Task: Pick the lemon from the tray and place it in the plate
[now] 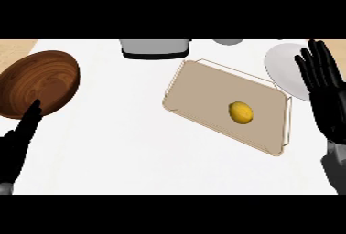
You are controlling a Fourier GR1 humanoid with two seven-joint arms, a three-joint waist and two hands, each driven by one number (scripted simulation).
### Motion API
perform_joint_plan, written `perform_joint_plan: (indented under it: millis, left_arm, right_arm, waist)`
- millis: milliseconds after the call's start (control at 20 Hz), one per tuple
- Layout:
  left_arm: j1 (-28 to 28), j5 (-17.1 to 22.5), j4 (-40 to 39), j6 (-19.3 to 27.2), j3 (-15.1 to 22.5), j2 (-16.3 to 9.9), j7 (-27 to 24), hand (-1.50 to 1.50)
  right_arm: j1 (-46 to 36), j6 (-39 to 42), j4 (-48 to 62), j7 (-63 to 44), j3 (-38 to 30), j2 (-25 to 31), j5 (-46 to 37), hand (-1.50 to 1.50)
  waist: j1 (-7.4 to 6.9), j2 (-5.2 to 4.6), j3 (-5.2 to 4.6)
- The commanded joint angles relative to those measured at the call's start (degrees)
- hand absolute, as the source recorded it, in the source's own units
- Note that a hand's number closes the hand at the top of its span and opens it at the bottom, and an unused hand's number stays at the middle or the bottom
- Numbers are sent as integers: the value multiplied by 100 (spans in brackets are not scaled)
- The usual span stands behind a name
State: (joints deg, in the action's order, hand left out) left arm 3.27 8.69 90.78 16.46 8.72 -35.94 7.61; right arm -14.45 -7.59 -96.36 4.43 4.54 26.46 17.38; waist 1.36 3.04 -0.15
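Note:
A yellow lemon lies on the right part of a beige tray that sits tilted in the middle-right of the white counter. A white plate lies at the far right, just beyond the tray's right corner, and is partly hidden by my right hand. That hand stands open, fingers straight and pointing up, to the right of the tray and apart from the lemon. My left hand is open at the lower left edge, far from the tray.
A brown wooden bowl sits at the far left, just above my left hand. A grey appliance stands at the back centre, and a small grey object beside it at the top edge.

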Motion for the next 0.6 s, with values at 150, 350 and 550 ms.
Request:
perform_joint_plan:
  millis: [150,350,550]
  left_arm:
    - [-165,462,-191,-122,480,1025,225,0]
    - [-282,881,-217,-371,803,1604,333,0]
    - [-407,831,-518,-329,962,1922,311,0]
  right_arm:
    - [-1143,1341,1483,-70,-830,421,1242,150]
    - [-1103,1094,2435,-106,-535,1369,-325,150]
    - [-1578,1159,4128,979,-1139,551,301,-150]
  waist:
    - [-383,-442,25]
    - [-512,-624,-2]
    - [-550,-521,42]
